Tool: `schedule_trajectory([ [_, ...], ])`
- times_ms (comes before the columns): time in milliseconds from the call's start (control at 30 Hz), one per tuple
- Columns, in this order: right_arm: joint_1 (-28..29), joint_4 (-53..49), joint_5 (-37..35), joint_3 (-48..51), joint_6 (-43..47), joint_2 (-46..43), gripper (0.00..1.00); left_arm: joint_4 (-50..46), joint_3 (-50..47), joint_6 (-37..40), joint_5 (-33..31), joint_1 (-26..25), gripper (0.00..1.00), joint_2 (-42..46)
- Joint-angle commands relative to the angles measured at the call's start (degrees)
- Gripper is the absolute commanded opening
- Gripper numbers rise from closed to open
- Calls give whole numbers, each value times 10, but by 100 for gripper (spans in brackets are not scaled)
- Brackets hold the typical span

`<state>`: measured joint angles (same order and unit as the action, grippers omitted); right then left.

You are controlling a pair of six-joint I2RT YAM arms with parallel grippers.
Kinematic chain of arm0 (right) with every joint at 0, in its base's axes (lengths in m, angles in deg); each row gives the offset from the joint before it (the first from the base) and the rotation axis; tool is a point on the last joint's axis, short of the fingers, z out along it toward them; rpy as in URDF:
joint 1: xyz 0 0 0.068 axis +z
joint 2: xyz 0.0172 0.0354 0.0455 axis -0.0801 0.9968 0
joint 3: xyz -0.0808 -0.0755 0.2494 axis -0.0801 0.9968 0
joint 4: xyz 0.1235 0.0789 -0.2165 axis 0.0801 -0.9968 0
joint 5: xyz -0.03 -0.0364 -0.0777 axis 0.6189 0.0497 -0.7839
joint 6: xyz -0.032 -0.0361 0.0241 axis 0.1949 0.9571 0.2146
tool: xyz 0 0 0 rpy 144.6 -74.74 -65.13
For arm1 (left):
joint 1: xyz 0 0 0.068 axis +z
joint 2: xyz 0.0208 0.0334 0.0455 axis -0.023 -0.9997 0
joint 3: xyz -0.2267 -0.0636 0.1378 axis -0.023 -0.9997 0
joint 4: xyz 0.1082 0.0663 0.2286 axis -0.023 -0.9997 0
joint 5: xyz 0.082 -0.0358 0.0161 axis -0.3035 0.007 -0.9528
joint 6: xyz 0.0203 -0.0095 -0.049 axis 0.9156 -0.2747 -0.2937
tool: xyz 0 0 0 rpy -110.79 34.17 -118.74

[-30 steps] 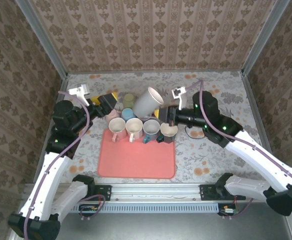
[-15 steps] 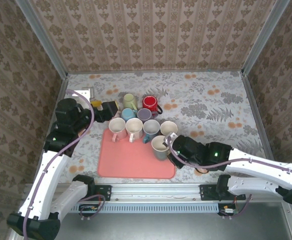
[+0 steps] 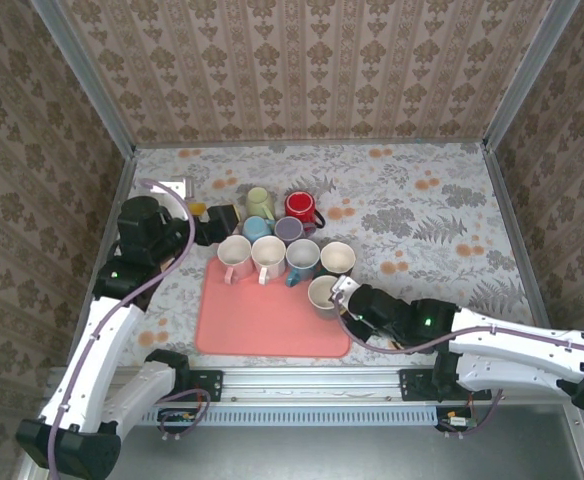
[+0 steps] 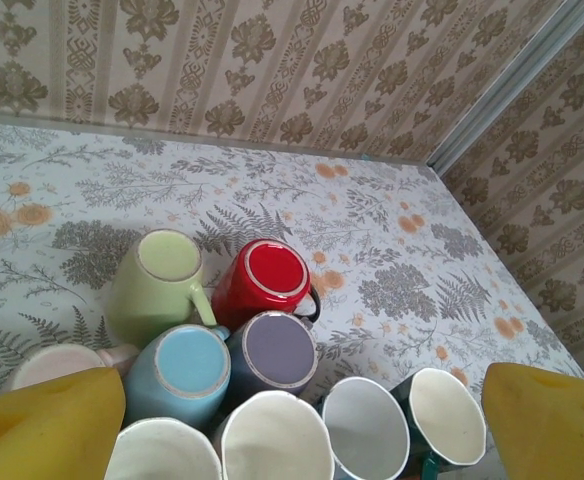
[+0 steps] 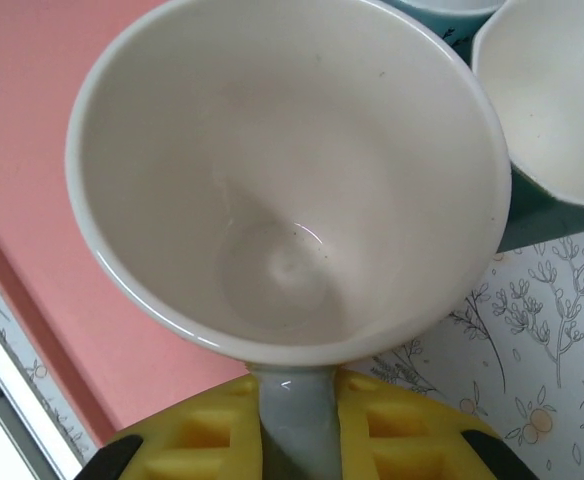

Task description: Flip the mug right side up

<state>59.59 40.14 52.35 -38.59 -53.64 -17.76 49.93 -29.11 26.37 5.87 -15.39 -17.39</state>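
At the right near corner of the mat [image 3: 262, 325], the right claw [image 5: 297, 425] pinches the handle [image 5: 294, 395] of the mug [image 5: 292, 200], mouth up, apparently for setting down. Neighbouring mugs [image 3: 272, 255] crowd the mat's far edge; bare mat lies leftward. Beyond the mat's far-left corner the left claw [image 4: 297, 430] hangs spread, idle.

Pale mug [image 3: 323, 296], mouth up, right edge of pink mat [image 3: 262, 322]

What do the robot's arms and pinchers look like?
The left arm and right arm have white shells, black joints and a thin purple cable looping along each. The left gripper and right gripper are black with chunky yellow fingers.
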Motion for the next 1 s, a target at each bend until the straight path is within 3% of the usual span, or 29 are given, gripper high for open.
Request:
schedule_trajectory([
  [0, -17, 46, -18, -9, 3, 14, 0, 25, -4, 1, 14, 7, 93, -3],
  [333, -32, 82, -57, 19, -111, 43, 0, 35, -7, -6, 23, 12, 93, -6],
  [600, -32, 126, -92, 52, -103, 49, 0, 45, -9, -10, 33, 12, 93, -14],
  [767, -34, 129, -87, 60, -111, 57, 7, 45, -12, -9, 33, 12, 93, -15],
  [967, -34, 110, -66, 70, -132, 25, 25, 45, -13, -11, 33, 12, 93, -16],
])
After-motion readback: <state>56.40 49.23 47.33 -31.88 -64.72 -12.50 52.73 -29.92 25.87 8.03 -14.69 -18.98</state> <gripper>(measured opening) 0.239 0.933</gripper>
